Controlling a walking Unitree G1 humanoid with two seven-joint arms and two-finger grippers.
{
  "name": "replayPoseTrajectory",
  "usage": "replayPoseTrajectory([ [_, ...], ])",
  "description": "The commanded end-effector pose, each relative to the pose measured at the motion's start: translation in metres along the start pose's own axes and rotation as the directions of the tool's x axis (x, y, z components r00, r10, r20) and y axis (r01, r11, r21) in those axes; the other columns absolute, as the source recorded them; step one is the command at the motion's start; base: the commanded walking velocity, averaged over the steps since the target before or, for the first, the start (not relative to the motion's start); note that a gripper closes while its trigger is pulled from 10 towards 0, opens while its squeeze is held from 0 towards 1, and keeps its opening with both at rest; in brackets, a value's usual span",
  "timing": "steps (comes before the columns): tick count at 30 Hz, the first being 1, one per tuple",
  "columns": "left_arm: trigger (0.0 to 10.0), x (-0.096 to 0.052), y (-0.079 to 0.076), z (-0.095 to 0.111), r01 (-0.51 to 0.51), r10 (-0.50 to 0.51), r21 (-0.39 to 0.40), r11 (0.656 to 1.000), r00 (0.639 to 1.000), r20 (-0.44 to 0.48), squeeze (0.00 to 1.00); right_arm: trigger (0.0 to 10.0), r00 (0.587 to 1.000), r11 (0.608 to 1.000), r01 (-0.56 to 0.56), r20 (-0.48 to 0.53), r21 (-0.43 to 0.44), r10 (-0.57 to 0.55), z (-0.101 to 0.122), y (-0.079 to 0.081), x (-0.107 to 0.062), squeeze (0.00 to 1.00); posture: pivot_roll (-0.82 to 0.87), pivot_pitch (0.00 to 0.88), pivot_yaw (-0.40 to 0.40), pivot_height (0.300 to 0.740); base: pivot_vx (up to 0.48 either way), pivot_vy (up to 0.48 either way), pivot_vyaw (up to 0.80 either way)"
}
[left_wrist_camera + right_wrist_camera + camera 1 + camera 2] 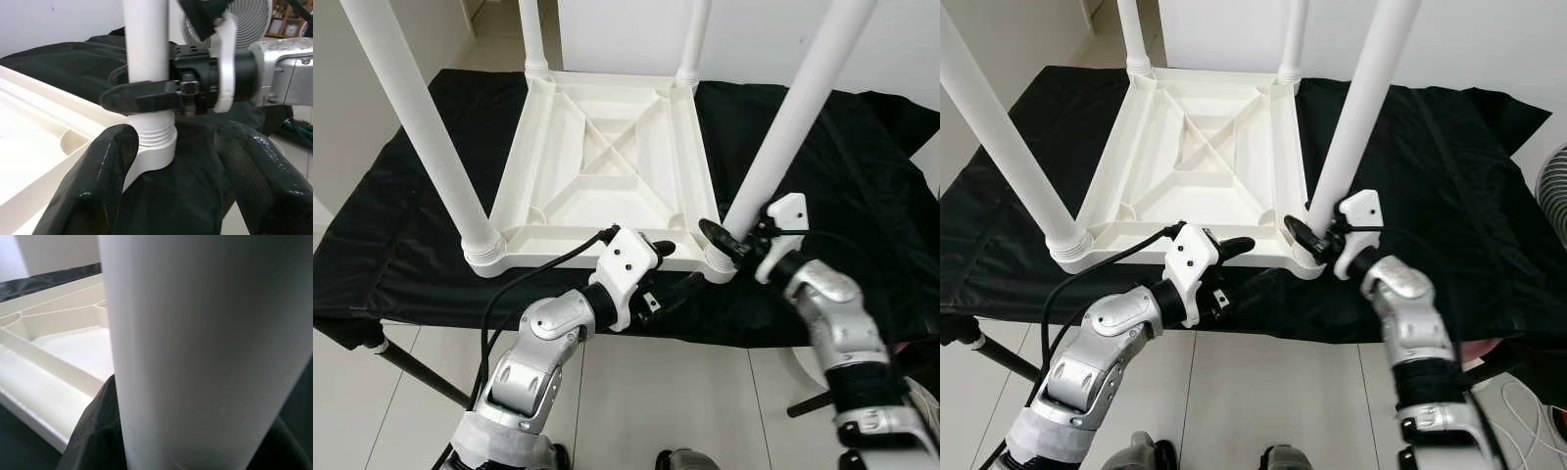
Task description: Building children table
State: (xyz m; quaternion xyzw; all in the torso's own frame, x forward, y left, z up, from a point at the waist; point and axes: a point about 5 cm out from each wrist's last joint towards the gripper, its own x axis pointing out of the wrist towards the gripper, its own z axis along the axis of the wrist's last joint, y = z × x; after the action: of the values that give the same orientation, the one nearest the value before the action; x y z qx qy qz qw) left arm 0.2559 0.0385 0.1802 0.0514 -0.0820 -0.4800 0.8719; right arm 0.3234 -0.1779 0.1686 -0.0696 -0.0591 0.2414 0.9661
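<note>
An upturned white plastic children's table top (607, 166), ribbed underside facing up, lies on a counter draped in black cloth (862, 196). Four white cylindrical plastic legs stand in its corner sockets: the two far legs (533, 34) at the back, a near-left leg (421, 122) and the near-right leg (798, 113).

My right gripper (729, 243) sits at the base of the near-right leg, just above its threaded collar (155, 134). Its black fingers (142, 95) are closed around the leg's shaft, one on each side, so the leg is held between them; in my right wrist view the white shaft (205, 347) stands directly against the fingers.

My left gripper (668, 269) hangs at the near edge of the table top, just beside that same corner socket and below the right gripper. Its two black fingers (93, 186) are spread wide and hold nothing; the collar lies between and beyond their tips, apart from them.

A round white fan (227, 22) stands to the right of the counter.
</note>
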Motion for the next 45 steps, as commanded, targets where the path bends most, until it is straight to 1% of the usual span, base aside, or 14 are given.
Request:
replayPoseTrajectory([
  [1, 10.0, 0.002, 0.001, 0.001, -0.046, 0.046, -0.003, 0.999, 0.999, 0.007, 0.00, 10.0, 0.991, 0.992, 0.121, -0.057, 0.031, -0.120, -0.010, 0.006, -0.003, 0.00, -0.10, 0.078, 0.010, 0.740, 0.000, 0.000, 0.00],
  [5, 10.0, 0.002, 0.001, 0.001, -0.046, 0.046, -0.005, 0.999, 0.999, 0.007, 0.00, 10.0, 0.970, 0.968, 0.236, -0.086, 0.081, -0.229, -0.013, 0.014, -0.005, 0.00, -0.11, 0.076, 0.013, 0.740, 0.000, 0.000, 0.00],
  [6, 10.0, 0.002, 0.001, 0.001, -0.044, 0.044, -0.006, 0.999, 0.999, 0.008, 0.00, 10.0, 0.944, 0.944, 0.321, -0.106, 0.082, -0.312, -0.016, 0.019, -0.006, 0.00, -0.11, 0.076, 0.015, 0.740, 0.000, 0.000, 0.00],
  [8, 10.0, 0.002, 0.001, 0.001, -0.044, 0.044, -0.006, 0.999, 0.999, 0.008, 0.00, 10.0, 0.944, 0.944, 0.321, -0.106, 0.082, -0.312, -0.016, 0.019, -0.006, 0.00, -0.11, 0.076, 0.015, 0.740, 0.000, 0.000, 0.00],
  [12, 10.0, 0.003, 0.001, 0.001, -0.042, 0.042, -0.007, 0.999, 0.999, 0.012, 0.00, 10.0, 0.890, 0.892, 0.448, -0.134, 0.066, -0.437, -0.020, 0.030, -0.009, 0.00, -0.11, 0.075, 0.014, 0.740, 0.000, 0.000, 0.00],
  [13, 10.0, 0.004, 0.001, 0.001, -0.042, 0.042, -0.007, 0.999, 0.999, 0.014, 0.00, 10.0, 0.855, 0.859, 0.510, -0.141, 0.050, -0.500, -0.020, 0.035, -0.011, 0.00, -0.11, 0.075, 0.014, 0.740, 0.000, 0.000, 0.00],
  [16, 10.0, 0.004, 0.002, 0.002, -0.048, 0.048, -0.008, 0.999, 0.999, 0.019, 0.00, 10.0, 0.809, 0.811, 0.581, -0.153, 0.062, -0.568, -0.020, 0.044, -0.013, 0.00, -0.11, 0.073, 0.010, 0.740, 0.000, 0.000, 0.00],
  [24, 10.0, 0.005, 0.002, 0.003, -0.056, 0.056, -0.014, 0.998, 0.998, 0.025, 0.00, 10.0, 0.805, 0.805, 0.588, -0.144, 0.074, -0.575, -0.014, 0.045, -0.012, 0.00, -0.11, 0.069, 0.005, 0.740, 0.000, 0.000, 0.00],
  [25, 10.0, 0.006, 0.002, 0.003, -0.057, 0.058, -0.013, 0.998, 0.998, 0.026, 0.00, 10.0, 0.819, 0.816, 0.571, -0.132, 0.093, -0.558, -0.012, 0.045, -0.010, 1.00, -0.11, 0.067, 0.002, 0.740, 0.000, 0.000, 0.00],
  [29, 10.0, 0.006, 0.003, 0.003, -0.062, 0.063, -0.012, 0.998, 0.998, 0.028, 0.00, 10.0, 0.857, 0.847, 0.515, -0.099, 0.133, -0.506, -0.007, 0.044, -0.006, 1.00, -0.10, 0.067, 0.001, 0.740, 0.000, 0.000, 0.00],
  [31, 10.0, 0.006, 0.003, 0.003, -0.068, 0.068, -0.007, 0.998, 0.997, 0.026, 0.00, 10.0, 0.908, 0.893, 0.418, -0.055, 0.168, -0.415, 0.000, 0.040, -0.003, 1.00, -0.10, 0.072, -0.001, 0.740, 0.000, 0.000, 0.00],
  [33, 10.0, 0.006, 0.003, 0.003, -0.068, 0.068, -0.007, 0.998, 0.997, 0.026, 0.00, 10.0, 0.917, 0.902, 0.398, -0.050, 0.168, -0.395, 0.001, 0.038, -0.003, 1.00, -0.10, 0.072, -0.001, 0.740, 0.000, 0.000, 0.00],
  [34, 10.0, 0.007, 0.003, 0.003, -0.068, 0.068, -0.007, 0.998, 0.997, 0.026, 0.00, 10.0, 0.930, 0.916, 0.366, -0.041, 0.163, -0.364, 0.003, 0.037, -0.003, 0.00, -0.10, 0.076, -0.002, 0.740, 0.000, 0.000, 0.00],
  [45, 10.0, 0.001, 0.001, -0.011, -0.056, 0.056, -0.010, 0.998, 0.998, -0.025, 0.00, 10.0, 0.998, 0.997, 0.063, -0.015, 0.035, -0.063, 0.008, 0.006, -0.005, 0.00, -0.10, 0.074, 0.005, 0.740, 0.000, 0.000, 0.00],
])
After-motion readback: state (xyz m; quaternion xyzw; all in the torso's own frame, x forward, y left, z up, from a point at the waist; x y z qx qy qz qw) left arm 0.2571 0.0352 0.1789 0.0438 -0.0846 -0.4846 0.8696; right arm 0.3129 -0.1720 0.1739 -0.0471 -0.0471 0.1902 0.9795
